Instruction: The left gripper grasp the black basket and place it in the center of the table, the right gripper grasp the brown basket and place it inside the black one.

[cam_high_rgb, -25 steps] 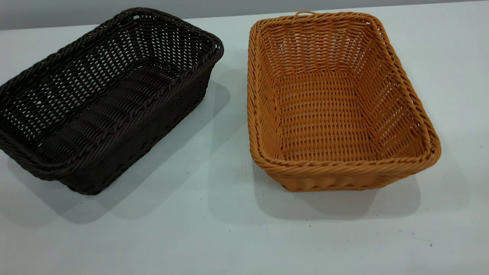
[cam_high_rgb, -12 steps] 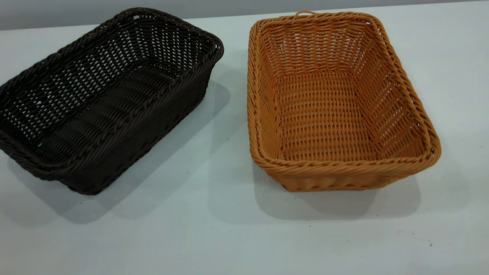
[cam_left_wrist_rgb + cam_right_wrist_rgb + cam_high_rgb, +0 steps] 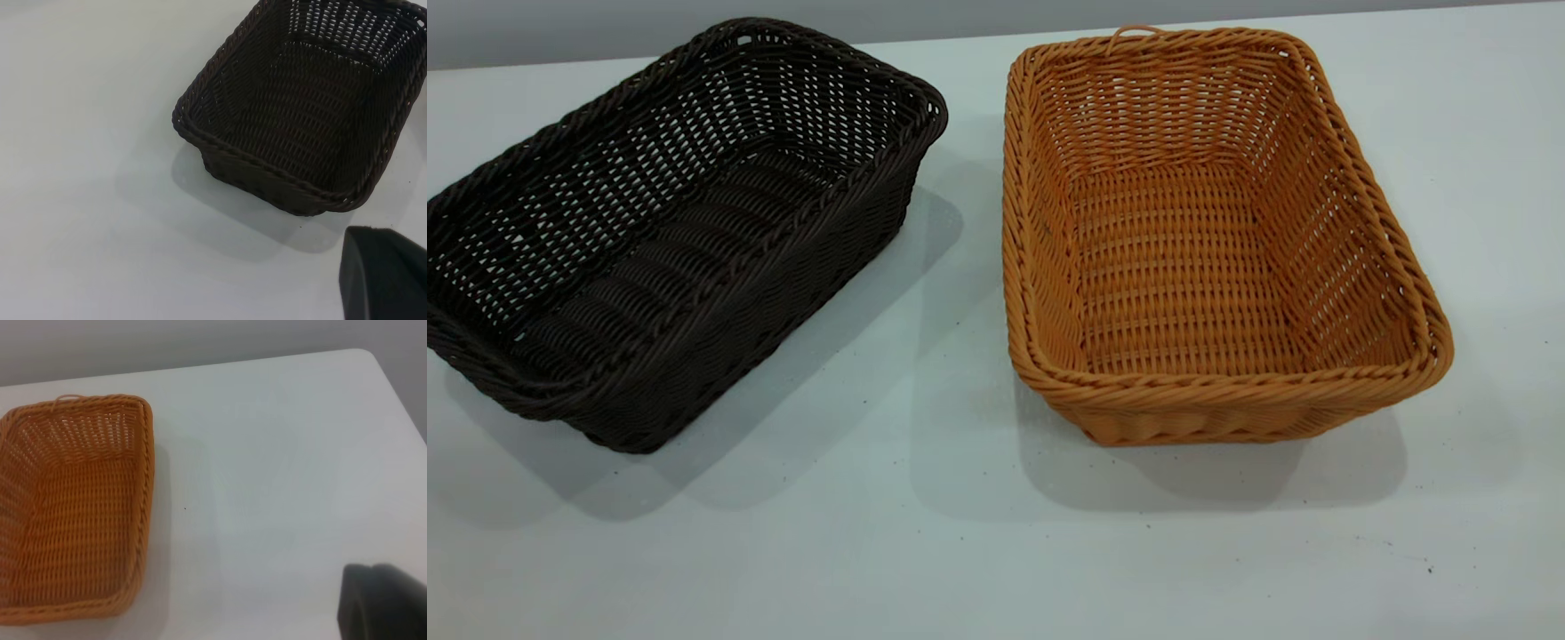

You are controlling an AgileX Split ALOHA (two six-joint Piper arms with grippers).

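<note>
Sitting at the left of the table (image 3: 960, 551), the black basket (image 3: 667, 231) rests flat with its long axis skewed, its far short end angled toward the middle and its near short end toward the left edge of the exterior view. It is upright, open side up, with nothing inside it. A strip of bare tabletop separates it from the brown basket (image 3: 1200, 240), which stands at the right, also upright and with nothing in it, its long sides running nearly straight away from the camera and a small loop (image 3: 1134, 32) at its far short end. The two baskets are near each other but apart, closest at their far corners. Neither arm shows in the exterior view. In the left wrist view the black basket (image 3: 307, 113) lies ahead on the table, and only a dark corner of the left gripper (image 3: 383, 273) shows, clear of the basket; whether its jaws are spread or pressed together cannot be told. In the right wrist view the brown basket (image 3: 73, 507) lies well off from a dark piece of the right gripper (image 3: 383, 600), and its jaws likewise cannot be judged.
</note>
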